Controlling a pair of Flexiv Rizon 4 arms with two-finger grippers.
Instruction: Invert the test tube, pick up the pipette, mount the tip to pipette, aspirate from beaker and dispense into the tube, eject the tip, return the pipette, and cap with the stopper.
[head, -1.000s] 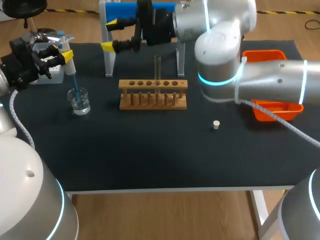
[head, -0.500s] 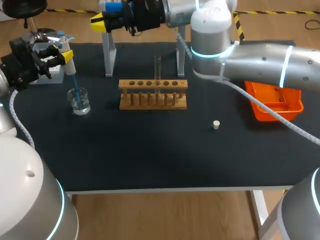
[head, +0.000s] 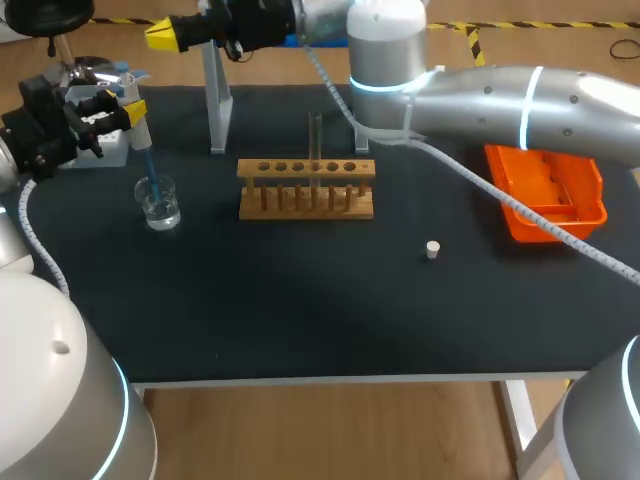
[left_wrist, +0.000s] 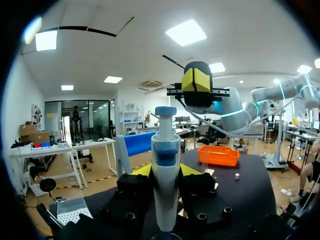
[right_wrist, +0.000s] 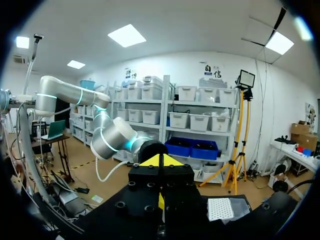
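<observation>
Pipette (head: 140, 130) stands at the table's left, clamped from both sides by the left gripper (head: 130, 106), its blue tip (head: 152, 175) down in the beaker (head: 160, 205); none of this has moved in the last second. The right gripper (head: 165, 35), fingers pressed together on nothing, has swung from above the rack (head: 306, 188) toward the far left corner. That leaves the test tube (head: 315, 140) upright in the rack and the stopper (head: 432, 249) lying further right, so aspiration seems the step in hand.
</observation>
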